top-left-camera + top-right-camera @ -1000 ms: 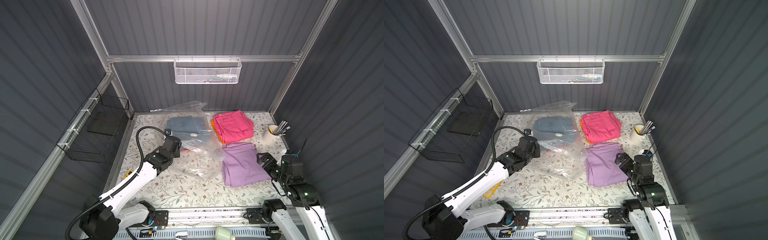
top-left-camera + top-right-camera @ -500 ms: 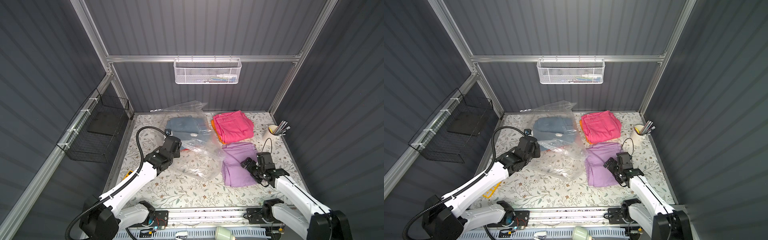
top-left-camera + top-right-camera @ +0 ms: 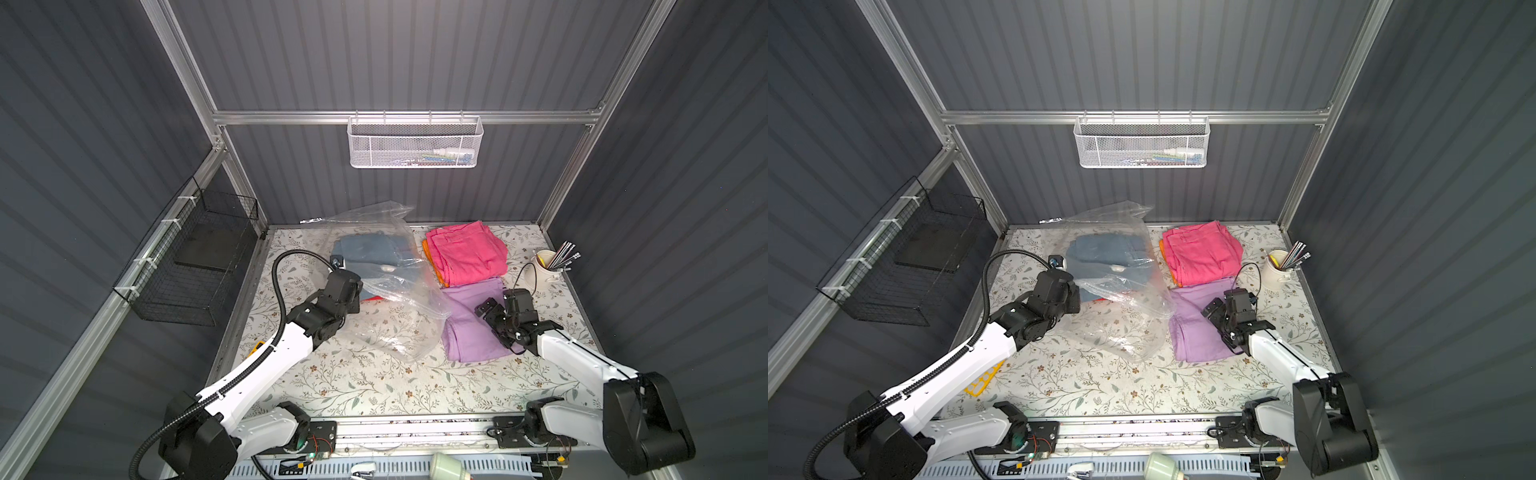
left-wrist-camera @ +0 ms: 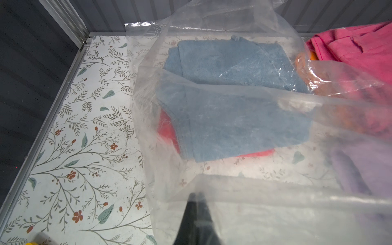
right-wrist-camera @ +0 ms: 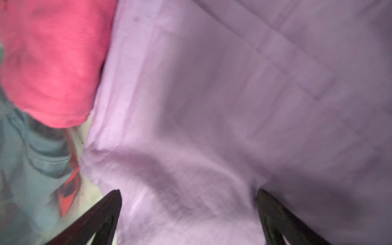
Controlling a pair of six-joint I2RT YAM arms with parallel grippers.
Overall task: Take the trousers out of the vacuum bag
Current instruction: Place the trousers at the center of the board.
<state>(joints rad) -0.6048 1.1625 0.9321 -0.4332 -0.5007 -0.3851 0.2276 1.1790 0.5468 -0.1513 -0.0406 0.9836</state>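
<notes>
Pinching vacuum bag (image 3: 397,332), left gripper (image 4: 195,196) (jaws together)

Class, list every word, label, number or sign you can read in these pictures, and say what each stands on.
No text can be read anywhere.
Faint marks on the plastic bag edge: too blurred to read.
Things in the white wire basket: too small to read.

Both top views bright & crisp mid-frame, table (image 3: 374,386) evenly lit, soft shadows only; walls (image 3: 83,124) dim twd upper corners; white glare streaks on vacuum bag (image 3: 399,286); right wrist view motion-blurred, lilac trousers (image 5: 212,106) smeared; left wrist view hazy thru plastic, near film out of focus.
</notes>
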